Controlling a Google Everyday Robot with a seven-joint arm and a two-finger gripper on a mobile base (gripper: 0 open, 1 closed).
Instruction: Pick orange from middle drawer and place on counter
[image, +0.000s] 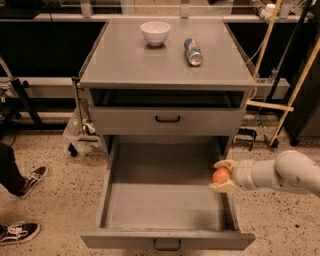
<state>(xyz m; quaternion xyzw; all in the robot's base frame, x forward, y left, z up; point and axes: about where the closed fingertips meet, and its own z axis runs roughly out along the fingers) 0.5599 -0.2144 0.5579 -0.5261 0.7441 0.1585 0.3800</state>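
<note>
While above drawer (165, 209), tool (220, 176) clasps orange (222, 174)

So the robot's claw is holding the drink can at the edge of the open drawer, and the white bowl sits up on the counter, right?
Not quite. The camera view shows the gripper, at the edge of the open middle drawer, holding the orange; the can lies on the counter beside the white bowl.

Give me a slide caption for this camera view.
Pincer holds orange above right edge of open middle drawer; bowl and can sit on counter.
</note>
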